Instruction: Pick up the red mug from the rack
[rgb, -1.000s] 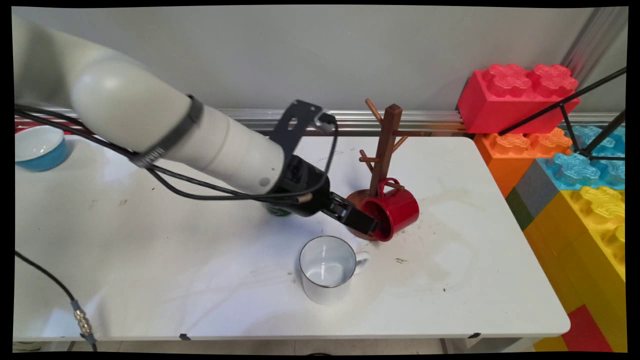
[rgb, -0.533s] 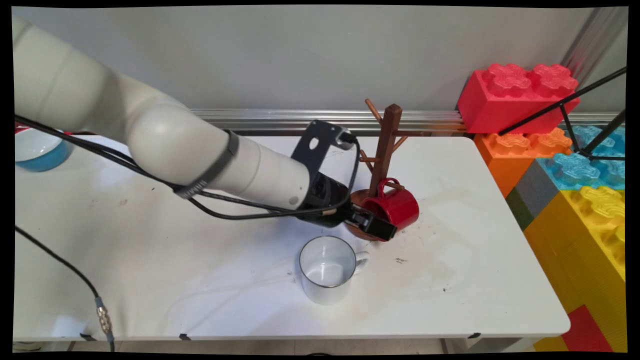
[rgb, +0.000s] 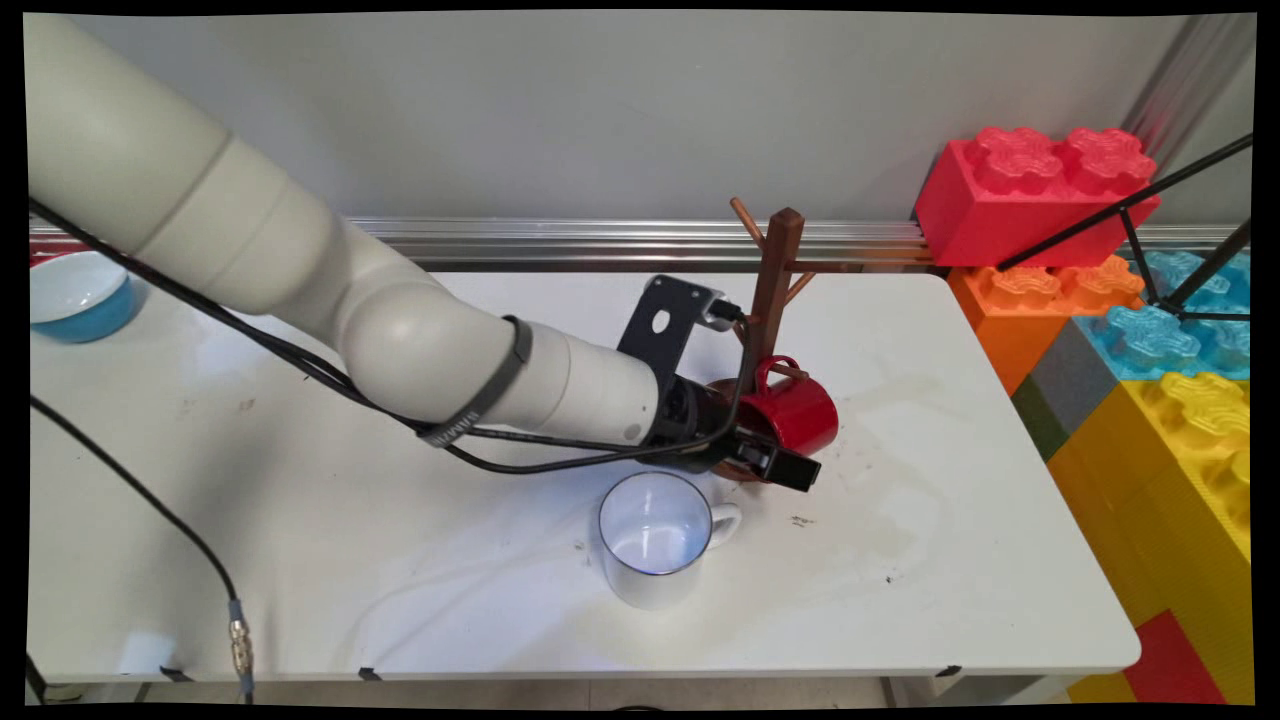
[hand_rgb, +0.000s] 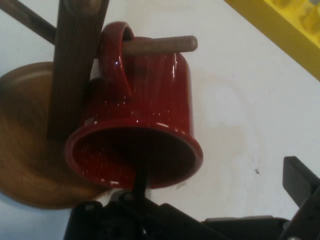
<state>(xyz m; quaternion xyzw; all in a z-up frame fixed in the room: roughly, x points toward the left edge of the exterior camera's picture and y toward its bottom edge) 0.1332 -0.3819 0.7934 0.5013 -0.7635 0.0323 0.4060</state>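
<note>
Red mug (rgb: 792, 413) hangs by its handle on a low peg of the wooden mug tree (rgb: 772, 300), tilted with its mouth facing down toward the tree's round base, on the right part of the white table (rgb: 400, 560). Black gripper (rgb: 788, 468) is low at the mug's rim with its fingers spread apart; one finger (hand_rgb: 140, 181) reaches into the mug's mouth and the other is outside, holding nothing. White mug (rgb: 655, 535) stands upright just in front, and a blue bowl (rgb: 75, 295) sits far at the left edge.

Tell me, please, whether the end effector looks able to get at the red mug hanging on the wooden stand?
Probably yes: the end effector is already at the red mug, one finger in its mouth; nothing lies between, though the wooden stand crowds one side.
</note>
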